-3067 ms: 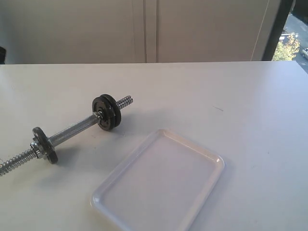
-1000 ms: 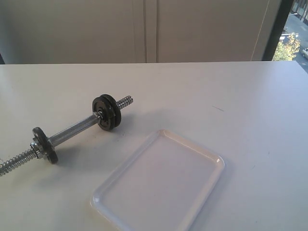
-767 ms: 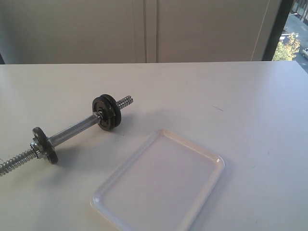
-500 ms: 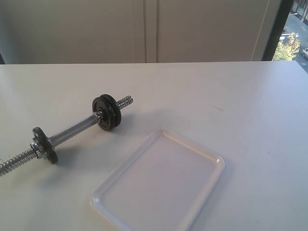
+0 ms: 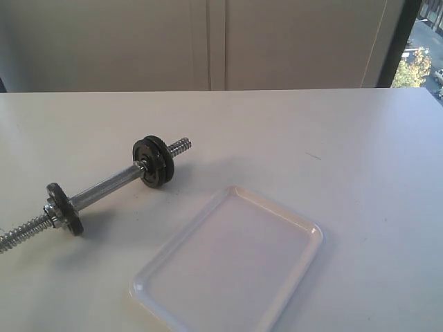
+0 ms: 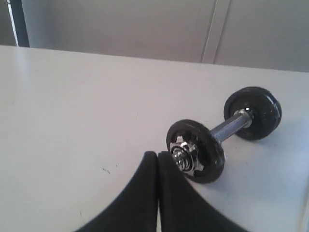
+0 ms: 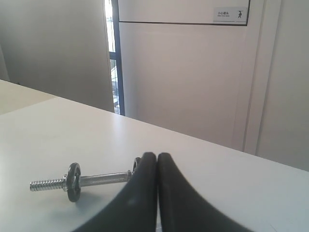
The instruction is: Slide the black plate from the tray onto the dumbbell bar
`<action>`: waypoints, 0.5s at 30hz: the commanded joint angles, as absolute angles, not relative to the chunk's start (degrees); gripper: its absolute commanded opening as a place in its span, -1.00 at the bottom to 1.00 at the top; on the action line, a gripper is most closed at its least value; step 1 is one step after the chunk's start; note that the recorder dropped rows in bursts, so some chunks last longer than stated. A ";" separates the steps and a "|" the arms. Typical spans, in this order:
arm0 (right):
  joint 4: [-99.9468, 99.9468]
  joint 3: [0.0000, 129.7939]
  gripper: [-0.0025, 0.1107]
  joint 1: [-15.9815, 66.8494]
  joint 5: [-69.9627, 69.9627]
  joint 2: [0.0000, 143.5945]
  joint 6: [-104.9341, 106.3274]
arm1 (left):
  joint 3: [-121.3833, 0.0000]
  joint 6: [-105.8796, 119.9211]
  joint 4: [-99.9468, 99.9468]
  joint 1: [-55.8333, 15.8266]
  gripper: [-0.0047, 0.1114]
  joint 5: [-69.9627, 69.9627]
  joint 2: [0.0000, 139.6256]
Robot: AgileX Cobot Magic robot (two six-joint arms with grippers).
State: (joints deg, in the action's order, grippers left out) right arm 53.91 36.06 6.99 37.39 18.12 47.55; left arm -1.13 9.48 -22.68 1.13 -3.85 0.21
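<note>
The dumbbell bar [image 5: 104, 188] lies slantwise on the white table at the left. A black plate [image 5: 154, 161] sits on it beside a second dark disc near the far threaded end. One more dark disc [image 5: 64, 207] with a silver collar nut sits near the close end. The white tray [image 5: 228, 270] lies in front of the bar and holds nothing. My left gripper [image 6: 158, 154] is shut and empty, its tips well above the table and away from the bar. My right gripper [image 7: 157, 155] is shut and empty, above the table with the bar [image 7: 104, 179] behind it. The exterior view shows neither gripper.
The white table [image 5: 332, 138] stretches wide to the right and behind the bar. Pale cabinet doors [image 5: 208, 41] stand along the far edge, and a window strip [image 5: 419, 48] shows at the back right.
</note>
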 commanded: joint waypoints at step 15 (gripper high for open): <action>54.14 35.91 -0.96 6.92 37.30 17.67 47.78 | 0.00 -4.46 -1.45 -3.70 -0.92 -12.03 0.00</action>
